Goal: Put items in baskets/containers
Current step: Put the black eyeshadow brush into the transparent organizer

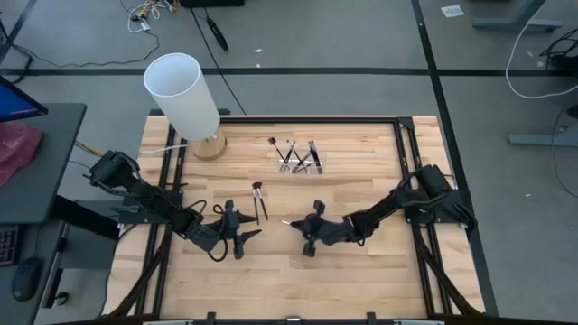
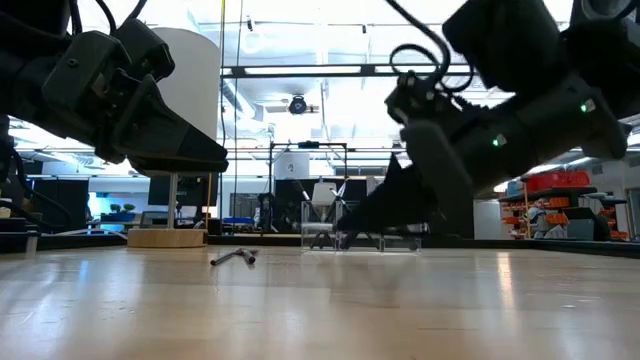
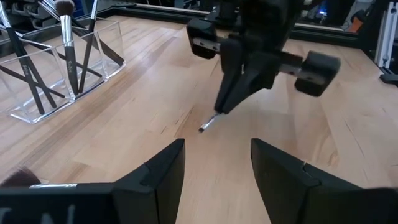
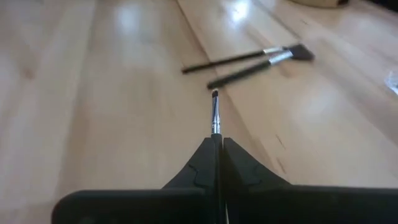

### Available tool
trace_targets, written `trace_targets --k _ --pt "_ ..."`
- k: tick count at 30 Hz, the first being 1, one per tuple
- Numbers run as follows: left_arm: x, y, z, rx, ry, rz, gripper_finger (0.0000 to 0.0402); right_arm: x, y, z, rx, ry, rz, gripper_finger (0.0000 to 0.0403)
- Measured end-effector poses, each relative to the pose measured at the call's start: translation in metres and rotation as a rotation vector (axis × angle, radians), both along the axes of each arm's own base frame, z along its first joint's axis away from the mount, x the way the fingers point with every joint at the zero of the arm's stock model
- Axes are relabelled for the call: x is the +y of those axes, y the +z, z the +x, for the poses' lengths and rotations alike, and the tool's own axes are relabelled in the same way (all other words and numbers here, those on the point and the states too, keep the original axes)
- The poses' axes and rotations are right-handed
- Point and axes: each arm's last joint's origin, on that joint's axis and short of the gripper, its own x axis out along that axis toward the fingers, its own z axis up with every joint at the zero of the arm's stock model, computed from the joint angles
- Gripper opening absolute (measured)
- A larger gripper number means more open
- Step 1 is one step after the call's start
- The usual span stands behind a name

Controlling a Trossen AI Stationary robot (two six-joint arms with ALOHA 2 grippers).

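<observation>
My right gripper (image 1: 296,224) is low over the table's near middle, shut on one thin brush (image 4: 215,112) whose metal-collared end sticks out ahead of the fingers. My left gripper (image 1: 238,227) faces it from the left, open and holding nothing. Two more brushes (image 1: 258,199) lie flat on the wood, crossed, just beyond the left gripper; they also show in the right wrist view as brushes (image 4: 249,63). The clear holder (image 1: 301,159) stands at the far middle with several brushes leaning inside it. In the left wrist view the holder (image 3: 37,93) is seen from the side. My right gripper pinches the thin brush between its two shut fingers (image 4: 202,163) by the handle behind the metal collar (image 4: 216,127). The fingers lie along the brush, slanting down toward the table's left. The brush's free end (image 3: 205,126) points ahead and down, near the wood; whether it touches, I cannot tell.
A tall white cylinder on a wooden base (image 1: 185,97) stands at the far left of the table. Black frame rails (image 1: 405,171) run along the table's sides. Bare wood lies between the two grippers and toward the near edge (image 1: 298,289).
</observation>
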Motion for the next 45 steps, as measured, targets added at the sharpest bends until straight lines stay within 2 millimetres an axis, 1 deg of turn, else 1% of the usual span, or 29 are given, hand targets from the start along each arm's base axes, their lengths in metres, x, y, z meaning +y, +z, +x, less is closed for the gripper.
trace_targets --k 2,9,13,17,21,24,28,31,35,39,45 --pt "0.000 0.000 0.000 0.001 -0.002 0.003 0.0186 0.004 0.005 0.001 -0.053 0.022 -0.001 0.0006" --pt "-0.003 0.001 0.001 0.014 -0.100 0.010 0.0186 0.019 0.039 0.007 -0.372 0.121 0.002 0.0006" --pt "-0.005 0.011 0.004 -0.072 -0.124 0.031 0.0186 0.022 0.056 0.007 -0.532 0.219 0.020 0.0006" --pt "-0.008 0.025 0.007 -0.172 -0.157 0.069 0.0186 0.023 0.065 0.006 -0.615 0.277 0.019 0.0006" --pt "-0.012 0.037 0.013 -0.241 -0.202 0.095 0.0186 0.024 0.067 0.007 -0.630 0.299 0.024 0.0006" --pt "-0.016 0.047 0.019 -0.272 -0.243 0.112 0.0186 0.027 0.072 0.013 -0.630 0.302 0.020 0.0006" --pt "-0.021 0.059 0.027 -0.308 -0.249 0.149 0.0186 0.031 0.077 0.022 -0.603 0.311 -0.020 0.0006" --pt "-0.024 0.068 0.031 -0.336 -0.244 0.150 0.0186 0.032 0.078 0.025 -0.588 0.315 -0.031 0.0006" --pt "-0.025 0.070 0.032 -0.343 -0.254 0.148 0.0182 0.033 0.078 0.025 -0.587 0.317 -0.031 0.0006" --pt "-0.025 0.069 0.033 -0.339 -0.255 0.150 0.0157 0.034 0.078 0.024 -0.582 0.319 -0.032 0.0006" --pt "-0.025 0.069 0.033 -0.334 -0.256 0.153 0.0091 0.034 0.078 0.024 -0.583 0.318 -0.032 0.0006"
